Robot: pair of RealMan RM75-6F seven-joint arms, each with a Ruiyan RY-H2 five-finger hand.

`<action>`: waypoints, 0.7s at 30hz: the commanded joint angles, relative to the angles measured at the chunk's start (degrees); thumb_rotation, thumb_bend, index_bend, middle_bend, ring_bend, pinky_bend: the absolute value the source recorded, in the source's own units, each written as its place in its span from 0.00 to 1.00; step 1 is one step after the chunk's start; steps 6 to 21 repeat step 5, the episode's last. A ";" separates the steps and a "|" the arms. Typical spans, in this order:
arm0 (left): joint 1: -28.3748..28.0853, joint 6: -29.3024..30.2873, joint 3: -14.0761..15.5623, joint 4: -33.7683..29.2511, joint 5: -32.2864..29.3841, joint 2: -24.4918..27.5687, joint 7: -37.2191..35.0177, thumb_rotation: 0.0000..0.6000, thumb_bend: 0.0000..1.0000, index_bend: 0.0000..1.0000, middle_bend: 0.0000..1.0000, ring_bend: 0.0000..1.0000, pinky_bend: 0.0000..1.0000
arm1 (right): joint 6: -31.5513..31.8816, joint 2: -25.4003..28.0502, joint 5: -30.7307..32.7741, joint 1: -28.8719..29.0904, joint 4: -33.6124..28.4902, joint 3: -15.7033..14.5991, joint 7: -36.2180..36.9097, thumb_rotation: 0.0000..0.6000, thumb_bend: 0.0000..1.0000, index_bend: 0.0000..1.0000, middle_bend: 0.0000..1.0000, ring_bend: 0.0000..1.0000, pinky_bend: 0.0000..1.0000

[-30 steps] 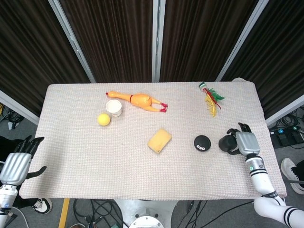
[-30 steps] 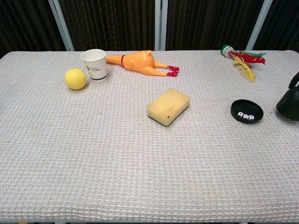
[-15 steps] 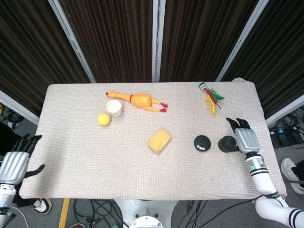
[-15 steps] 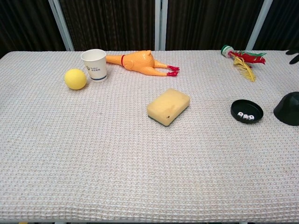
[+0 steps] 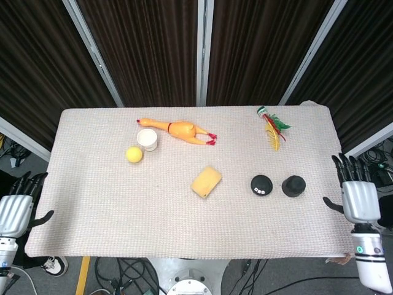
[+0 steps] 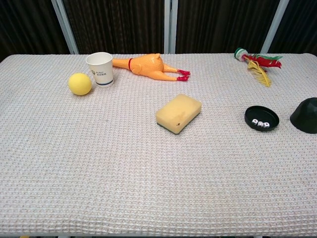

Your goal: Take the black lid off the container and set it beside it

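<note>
The right hand (image 5: 360,200) has let go of the black lid (image 5: 293,185) and pulled back off the right edge of the table (image 5: 92,215); it now hangs beyond the cloth, empty, fingers spread. A second ago its fingers were wrapped around the lid, and half a second ago they were already open and clear of it. The lid now stands alone on the cloth, dome up, just to the right of the container (image 5: 261,185), near it but not touching. In the chest view the container (image 6: 261,118) is a shallow black dish with small white dice (image 6: 260,123) showing inside, and the lid (image 6: 306,116) sits at the right edge of that picture. Judged from this, the task looks finished: lid off and set beside its container. The left hand (image 5: 15,211) rests off the near-left corner, holding nothing, fingers apart, about as high as before. Sponge (image 5: 206,182), yellow ball (image 5: 134,154), paper cup (image 5: 147,139), rubber chicken (image 5: 178,129) and feather toy (image 5: 272,129) have not moved
</note>
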 commanded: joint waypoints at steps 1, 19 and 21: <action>-0.13 0.18 -0.28 0.31 0.06 -0.24 0.10 1.00 0.19 0.08 0.10 0.00 0.16 | 4.12 -1.00 -1.95 -4.40 1.21 -2.20 0.36 1.00 0.00 0.01 0.04 0.00 0.00; -0.46 -0.28 -0.53 0.51 -0.22 -0.56 0.16 1.00 0.19 0.08 0.10 0.00 0.16 | 4.55 -1.55 -2.30 -5.28 2.25 -2.00 1.75 1.00 0.00 0.01 0.04 0.00 0.00; -0.46 -0.28 -0.53 0.51 -0.22 -0.56 0.16 1.00 0.19 0.08 0.10 0.00 0.16 | 4.55 -1.55 -2.30 -5.28 2.25 -2.00 1.75 1.00 0.00 0.01 0.04 0.00 0.00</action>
